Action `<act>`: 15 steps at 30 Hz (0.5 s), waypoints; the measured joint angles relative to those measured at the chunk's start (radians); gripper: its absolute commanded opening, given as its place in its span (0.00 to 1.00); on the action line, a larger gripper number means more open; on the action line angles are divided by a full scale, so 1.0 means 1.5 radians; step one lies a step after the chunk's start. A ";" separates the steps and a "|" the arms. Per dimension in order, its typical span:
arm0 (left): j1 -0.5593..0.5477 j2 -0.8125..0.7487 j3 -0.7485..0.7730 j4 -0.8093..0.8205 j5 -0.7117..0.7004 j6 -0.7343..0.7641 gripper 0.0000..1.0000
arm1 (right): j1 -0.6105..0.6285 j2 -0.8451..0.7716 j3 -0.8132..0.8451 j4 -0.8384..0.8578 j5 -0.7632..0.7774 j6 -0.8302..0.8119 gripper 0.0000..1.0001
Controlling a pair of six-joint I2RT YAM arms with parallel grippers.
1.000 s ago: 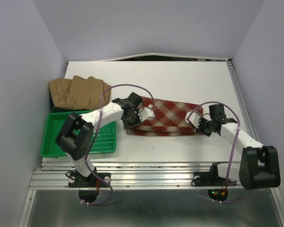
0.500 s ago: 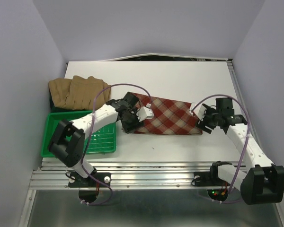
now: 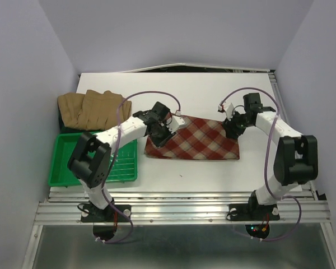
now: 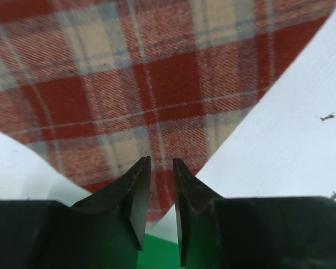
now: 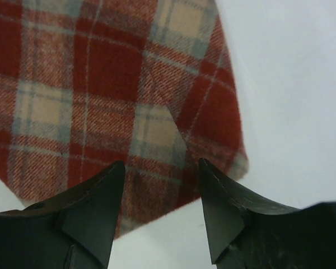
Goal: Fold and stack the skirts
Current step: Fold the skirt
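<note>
On white table [image 3: 213,92] between pale walls [image 3: 22,67]: plaid skirt [image 3: 199,143], left gripper [image 4: 161,162] narrowly, right gripper [image 5: 161,162] widely apart.

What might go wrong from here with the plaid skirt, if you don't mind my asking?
The left gripper hangs over a corner of the plaid skirt with jaws only narrowly apart; it may pinch just one layer.
Under the open right gripper a layer edge shows; gripping only that layer could undo the fold.
The skirt's near left corner lies close to the green tray; dragging it leftward might snag the rim.
</note>
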 measured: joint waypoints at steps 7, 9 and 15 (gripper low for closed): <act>0.013 0.116 0.000 0.012 -0.020 -0.055 0.23 | 0.000 0.076 -0.009 0.028 0.027 0.006 0.57; 0.020 0.138 0.012 0.009 -0.018 -0.068 0.22 | 0.000 0.072 -0.036 0.048 0.046 -0.016 0.57; 0.063 0.230 0.134 -0.003 0.002 -0.085 0.21 | 0.007 -0.008 -0.135 0.026 0.069 -0.053 0.59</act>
